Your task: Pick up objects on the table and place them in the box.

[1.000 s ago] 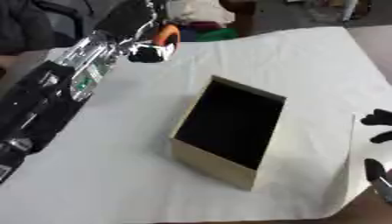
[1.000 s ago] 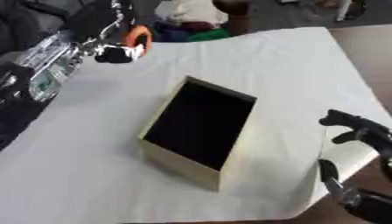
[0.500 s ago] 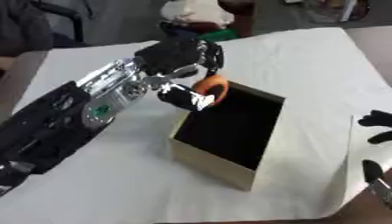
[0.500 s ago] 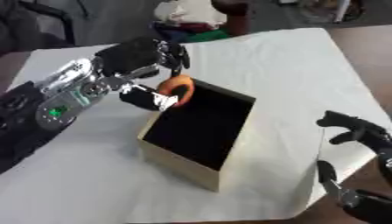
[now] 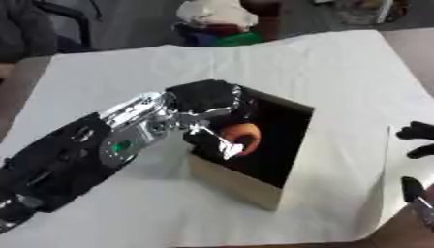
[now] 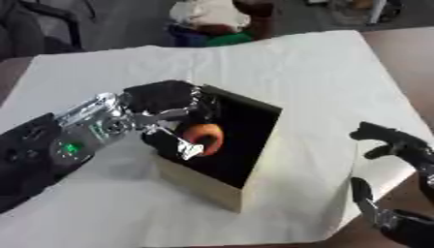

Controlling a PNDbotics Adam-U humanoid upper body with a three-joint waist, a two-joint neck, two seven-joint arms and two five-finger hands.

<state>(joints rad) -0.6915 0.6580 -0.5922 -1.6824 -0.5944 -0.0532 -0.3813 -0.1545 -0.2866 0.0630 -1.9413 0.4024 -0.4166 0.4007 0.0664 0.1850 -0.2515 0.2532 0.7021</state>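
- We see the left hand [image 5: 208,104] reaching over the near-left rim of the box [image 5: 241,186], its fingers curled round an orange object [image 5: 240,134].
- The orange object sits under the palm, within the box's dark opening, just inside the left wall; we cannot tell whether it touches the bottom.
- The box stands on a white cloth [image 5: 322,63] near the middle of the table, its pale front wall facing us.
- The right hand [image 6: 398,145] rests at the lower right edge, well apart from the box, fingers relaxed and spread, holding nothing.
- Beyond the cloth's far edge we see a white bundle [image 5: 216,12] over something green.
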